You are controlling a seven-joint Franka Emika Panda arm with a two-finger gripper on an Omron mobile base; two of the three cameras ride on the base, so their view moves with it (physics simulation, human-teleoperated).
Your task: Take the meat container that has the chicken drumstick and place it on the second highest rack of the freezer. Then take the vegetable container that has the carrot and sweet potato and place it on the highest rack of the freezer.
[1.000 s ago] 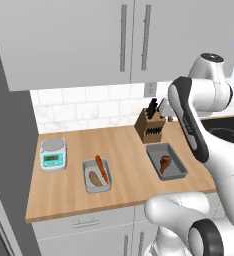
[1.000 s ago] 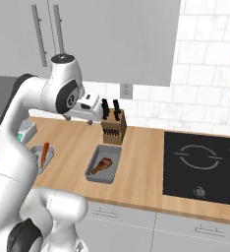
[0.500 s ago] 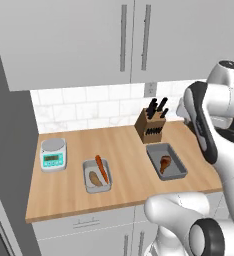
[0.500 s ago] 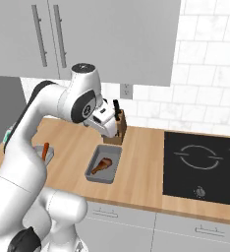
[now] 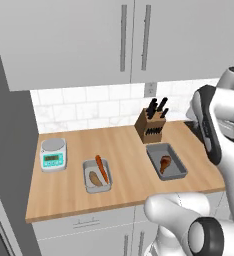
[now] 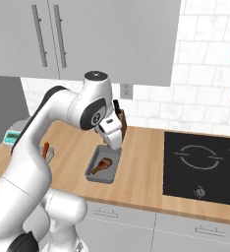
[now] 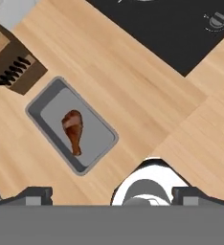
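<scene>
Wooden counter runs under grey wall cabinets, with a white tiled backsplash between them. In the right base view a black cooktop is set into the counter to the right of the work area.

Arm arches up from the base and bends over the counter; its hand hangs above the meat container, clear of it. Gripper seen in the hand view: the two dark fingers stand wide apart at the bottom edge, nothing between them (no contact with any object).

Meat container, a grey rectangular tray, lies flat on the counter just in front of the knife block, near it but not touching. In the hand view the tray sits diagonally, up and left of the fingers, with the knife block at the far left.

Vegetable container, a similar grey tray, lies on the counter well to the left of the meat tray, bare wood between them. A kitchen scale stands further left, near the vegetable tray and apart from it.

Chicken drumstick lies inside the meat tray, roughly centred. Carrot and sweet potato lie side by side in the vegetable tray, carrot on the right
</scene>
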